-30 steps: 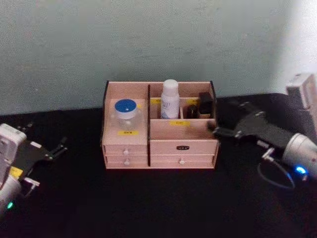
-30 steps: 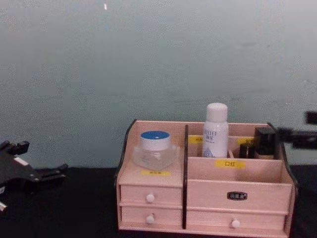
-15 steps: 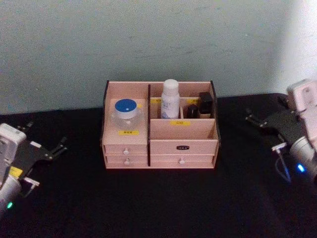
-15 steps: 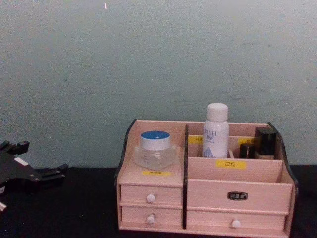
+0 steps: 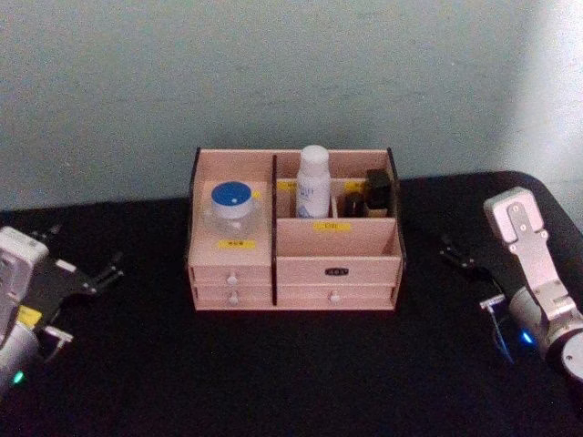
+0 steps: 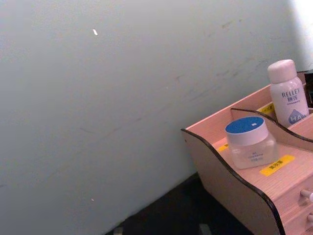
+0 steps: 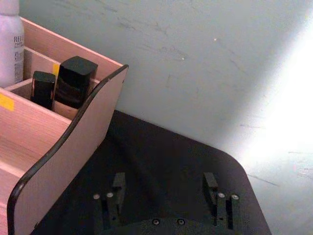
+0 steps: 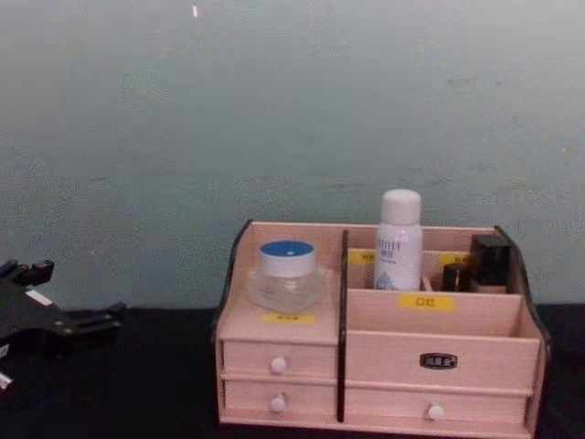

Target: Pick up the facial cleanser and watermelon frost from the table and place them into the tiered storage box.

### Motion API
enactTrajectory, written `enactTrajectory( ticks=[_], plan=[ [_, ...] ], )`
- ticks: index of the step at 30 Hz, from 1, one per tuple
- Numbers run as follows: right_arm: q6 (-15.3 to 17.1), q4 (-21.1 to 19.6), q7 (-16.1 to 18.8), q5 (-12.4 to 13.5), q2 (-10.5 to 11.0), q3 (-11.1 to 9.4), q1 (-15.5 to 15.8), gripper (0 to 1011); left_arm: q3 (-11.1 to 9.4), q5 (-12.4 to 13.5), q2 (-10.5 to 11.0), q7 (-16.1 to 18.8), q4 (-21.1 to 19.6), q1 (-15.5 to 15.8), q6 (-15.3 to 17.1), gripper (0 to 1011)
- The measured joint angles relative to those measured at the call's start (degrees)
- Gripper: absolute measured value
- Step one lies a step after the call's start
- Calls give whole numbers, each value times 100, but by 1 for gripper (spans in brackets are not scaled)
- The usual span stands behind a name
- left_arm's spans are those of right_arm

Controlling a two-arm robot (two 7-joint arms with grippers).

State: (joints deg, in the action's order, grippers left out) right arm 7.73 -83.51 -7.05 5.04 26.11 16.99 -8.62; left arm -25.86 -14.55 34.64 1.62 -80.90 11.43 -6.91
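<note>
The facial cleanser [image 5: 312, 182] [image 8: 398, 240] [image 6: 288, 93] stands upright in a back compartment of the tiered storage box [image 5: 364, 238] [image 8: 439, 334], just right of the dark divider. On the box's left shelf sits the watermelon frost [image 5: 232, 208] [image 8: 286, 273] [image 6: 249, 142], a squat jar with a blue lid. My left gripper [image 5: 86, 248] [image 8: 82, 291] rests low at the table's left, open and empty, well away from the box. Over the black table to the right of the box, my right gripper [image 5: 465, 259] [image 7: 164, 186] is open with nothing between its fingers.
Two small dark bottles [image 5: 364, 196] [image 7: 63, 83] stand in the box's back right compartment. The box has small white-knobbed drawers [image 8: 277, 366] and yellow labels. A pale wall [image 8: 292, 110] rises close behind it. Black tabletop [image 5: 291, 373] lies in front and at both sides.
My right arm has drawn back from the box's right end toward the table's right side and dropped lower. The left arm, bottle and jar have stayed put.
</note>
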Motion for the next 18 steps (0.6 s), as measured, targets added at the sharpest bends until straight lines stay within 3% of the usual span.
enactTrajectory(
  ticks=[18],
  plan=[
    [-8, -60, 5, 17, 30, -3, 10, 1003, 0, 0, 0, 0, 0, 0, 0, 1001]
  ],
)
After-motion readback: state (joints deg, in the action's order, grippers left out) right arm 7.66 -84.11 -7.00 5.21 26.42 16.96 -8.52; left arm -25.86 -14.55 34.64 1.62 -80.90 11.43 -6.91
